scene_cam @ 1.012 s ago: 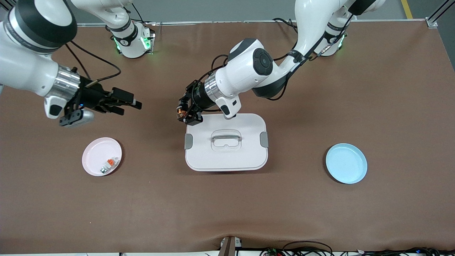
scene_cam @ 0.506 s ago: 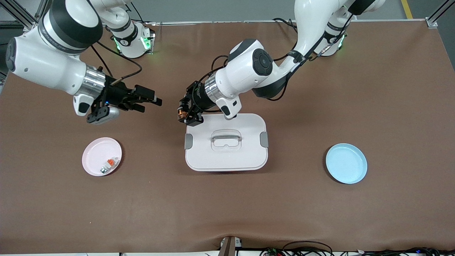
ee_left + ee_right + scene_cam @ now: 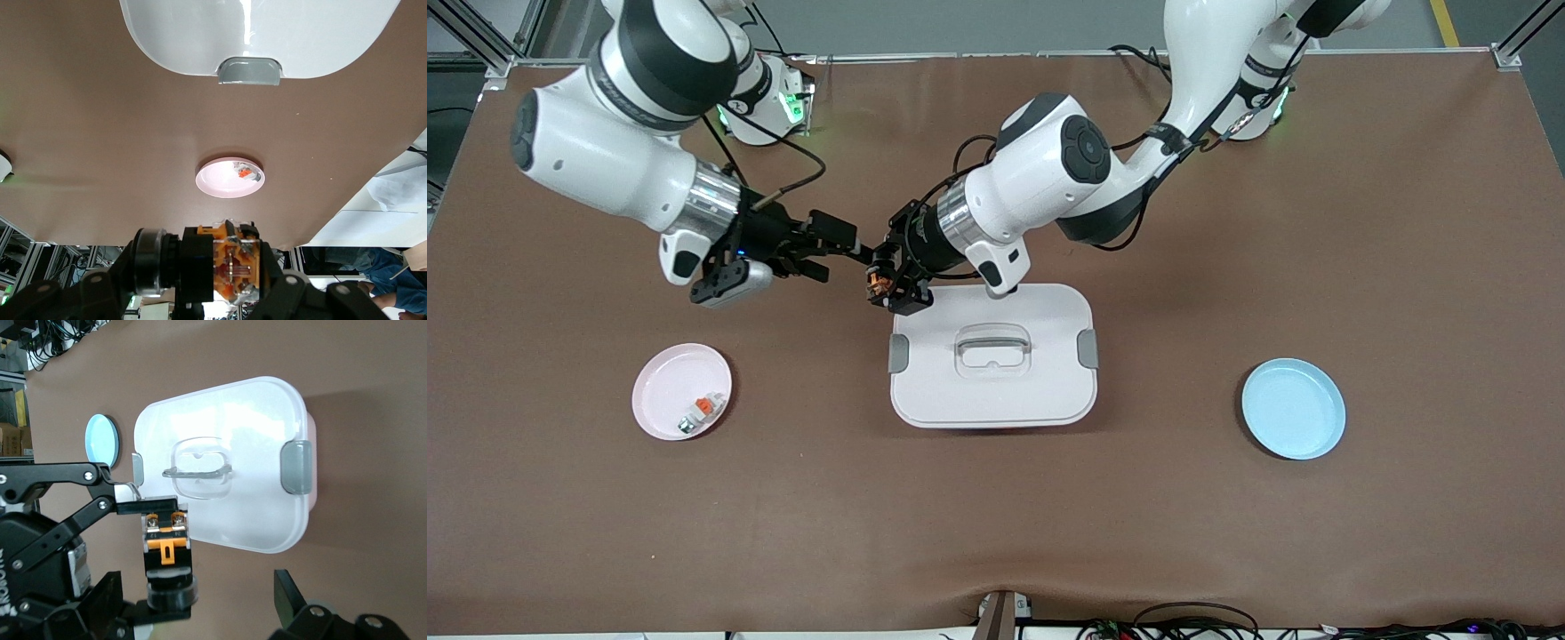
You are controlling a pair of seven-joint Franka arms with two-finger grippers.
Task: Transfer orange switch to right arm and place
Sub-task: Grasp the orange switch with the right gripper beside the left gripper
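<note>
The orange switch (image 3: 877,283), a stubby black part with an orange section, hangs in my left gripper (image 3: 885,286), which is shut on it end to end, over the table beside a corner of the white lidded box (image 3: 1040,391). In the left wrist view the switch (image 3: 223,265) fills the grip of the left gripper (image 3: 220,283). My right gripper (image 3: 838,254) is open and level with the switch. In the right wrist view the switch (image 3: 167,550) sits between the spread fingers of the right gripper (image 3: 197,600), close to one finger (image 3: 100,600) and well apart from the other.
A pink plate (image 3: 663,387) toward the right arm's end holds a small whitish part with an orange tab (image 3: 698,411). A blue plate (image 3: 1294,409) lies toward the left arm's end. The white box (image 3: 227,413) has grey clips and a lid handle (image 3: 993,342).
The right arm has swung in toward the left gripper, bringing its open fingers up around the held switch. The left arm has hardly moved and keeps its grip.
</note>
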